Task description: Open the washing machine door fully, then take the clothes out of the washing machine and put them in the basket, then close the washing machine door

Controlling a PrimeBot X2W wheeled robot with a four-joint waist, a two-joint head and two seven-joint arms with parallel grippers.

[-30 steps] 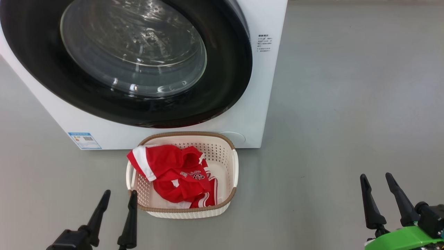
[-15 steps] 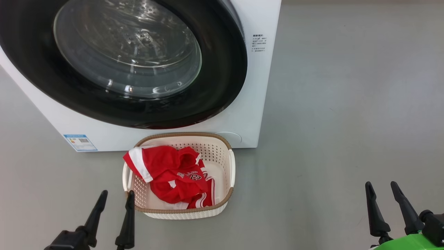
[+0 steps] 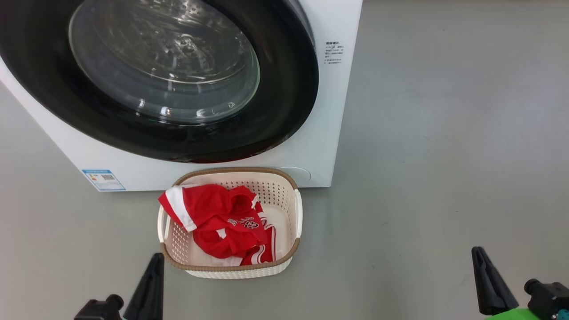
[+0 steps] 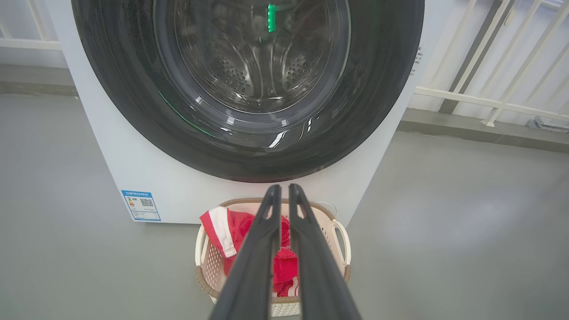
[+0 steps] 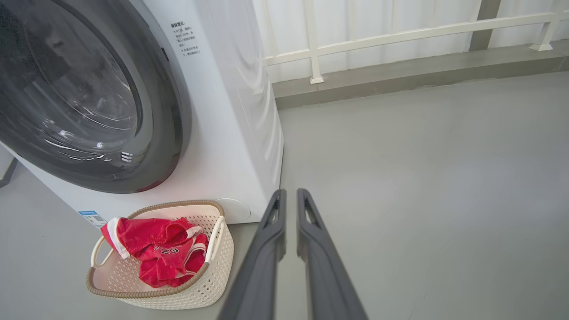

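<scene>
The washing machine (image 3: 318, 146) stands white at the upper left, and its glossy black washing machine door (image 3: 289, 89) lies flush against the front. On the floor in front of it sits the cream basket (image 3: 297, 213), holding the red clothes (image 3: 218, 218) with white trim; one sleeve hangs over its left rim. My left gripper (image 3: 156, 258) is at the basket's near left corner, shut and empty. In the left wrist view this gripper (image 4: 282, 190) points over the basket (image 4: 340, 231) toward the door (image 4: 378, 98). My right gripper (image 3: 478, 252) (image 5: 291, 193) is shut over bare floor far to the right.
Grey floor (image 3: 444, 133) spreads wide to the right of the machine. A white railing (image 5: 400, 31) on a low kerb runs behind it. A blue label (image 3: 103, 178) is stuck low on the machine's front left.
Both grippers have gone from open to shut, each pair of fingers now reading as one dark blade. Both sit lower in the head view. The basket and clothes have not moved.
</scene>
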